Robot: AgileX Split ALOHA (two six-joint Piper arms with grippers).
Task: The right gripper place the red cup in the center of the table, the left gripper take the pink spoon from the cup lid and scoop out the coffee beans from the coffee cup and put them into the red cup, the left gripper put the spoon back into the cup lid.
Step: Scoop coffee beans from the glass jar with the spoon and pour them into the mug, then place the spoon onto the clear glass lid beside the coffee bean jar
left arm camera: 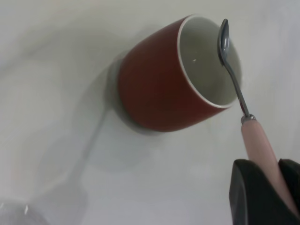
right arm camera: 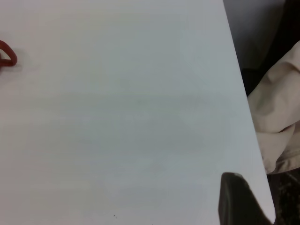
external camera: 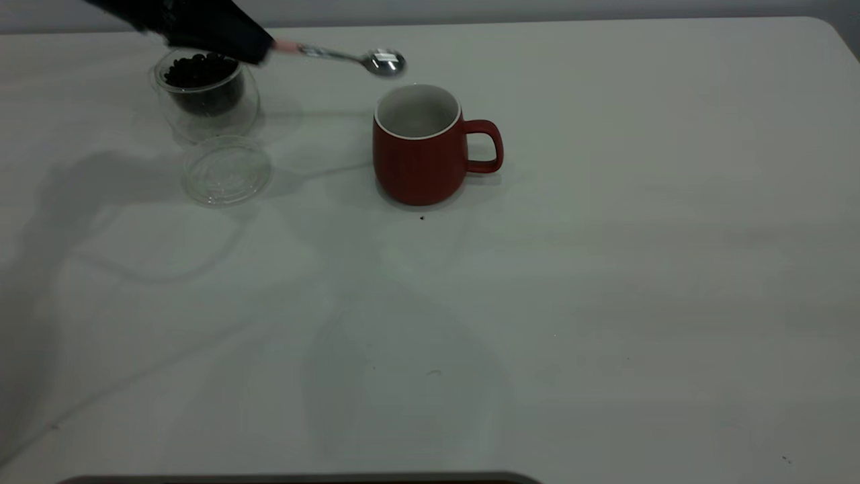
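The red cup (external camera: 420, 165) stands upright near the middle of the table (external camera: 605, 282), handle to the right, and its white inside shows no beans. My left gripper (external camera: 259, 48) hovers at the back left, over the coffee cup (external camera: 208, 111), which holds the coffee beans (external camera: 198, 69). It is shut on the handle of the pink spoon (external camera: 349, 59). The spoon's shiny bowl reaches toward the cup's far rim and looks empty. In the left wrist view the spoon (left arm camera: 255, 136) sticks out of the gripper (left arm camera: 267, 171) over the red cup (left arm camera: 154, 89). The cup lid (external camera: 226, 169) lies bare in front of the coffee cup.
My right gripper (right arm camera: 236, 199) is parked near the table's right edge, out of the exterior view. Only the red cup's handle (right arm camera: 7, 54) shows in the right wrist view. A beige cloth (right arm camera: 276, 122) lies beyond that edge. White tabletop spreads in front of and right of the cup.
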